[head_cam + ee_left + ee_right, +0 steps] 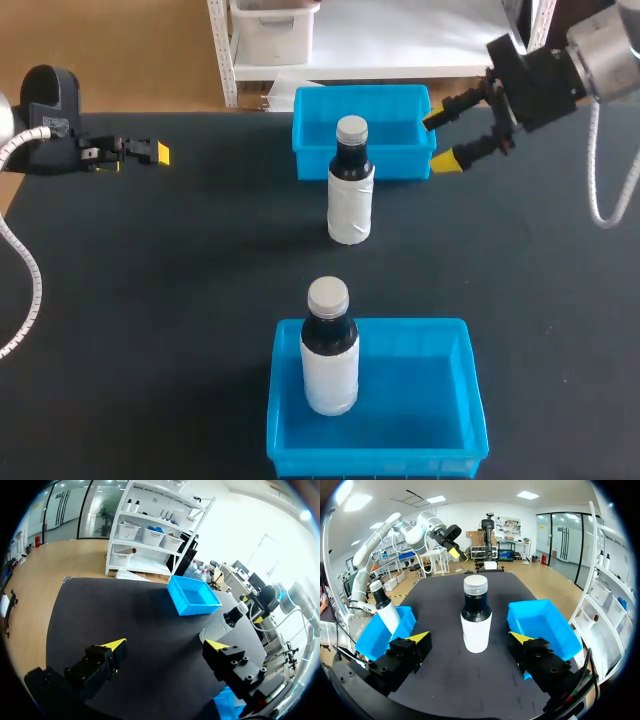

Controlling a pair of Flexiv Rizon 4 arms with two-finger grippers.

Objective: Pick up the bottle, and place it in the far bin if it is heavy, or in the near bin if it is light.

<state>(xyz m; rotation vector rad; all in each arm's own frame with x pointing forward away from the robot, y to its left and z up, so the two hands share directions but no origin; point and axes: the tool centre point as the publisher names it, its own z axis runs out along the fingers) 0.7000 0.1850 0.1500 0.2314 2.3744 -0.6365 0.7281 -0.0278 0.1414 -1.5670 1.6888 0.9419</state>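
Altogether there are two bottles, two bins, two open grippers.

Black table; far bin, bottle, near bin

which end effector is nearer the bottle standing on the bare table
Right. The right end effector hangs by the far bin, just right of the bottle; the left end effector is well off at the left side of the table.

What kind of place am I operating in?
Likely a robotics lab bench staged for sorting: a black table carries a far bin and a near bin, one bottle stands between them, a second bottle inside the near one, and the left gripper and right gripper are open.
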